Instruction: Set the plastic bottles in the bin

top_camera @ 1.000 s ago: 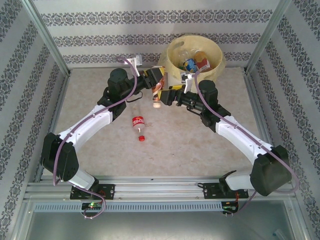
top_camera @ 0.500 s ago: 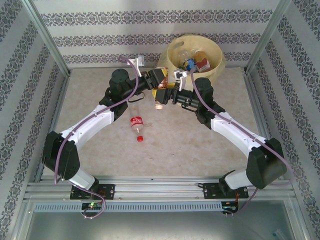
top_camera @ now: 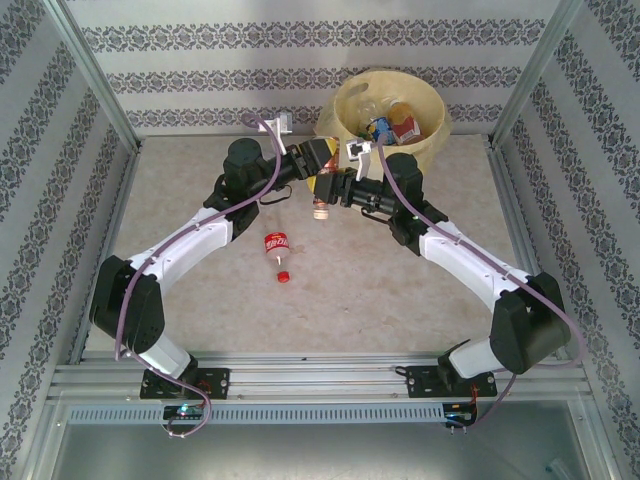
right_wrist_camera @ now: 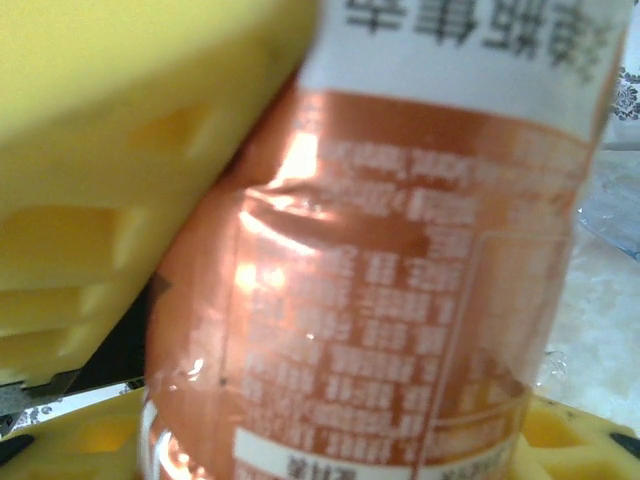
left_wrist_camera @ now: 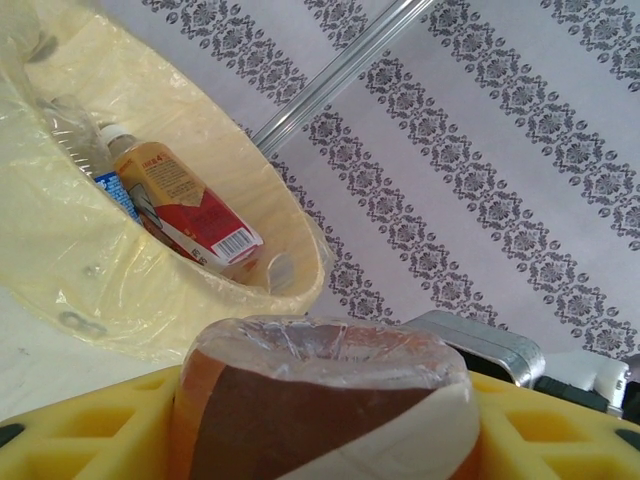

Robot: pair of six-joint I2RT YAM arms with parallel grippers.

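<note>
Above the table (top_camera: 400,300), left gripper (top_camera: 320,177) and right gripper (top_camera: 332,190) both clasp the cap-down brown bottle (top_camera: 320,203); we judge the bin (top_camera: 340,105) just beyond.

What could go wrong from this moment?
1. The left tool and right tool both pinch the brown-label bottle short of the bin; a mistimed release could drop it onto the table.
2. Its glossy, dented label may let it slip.
3. A fall might knock the red-label bottle lying nearby.
</note>
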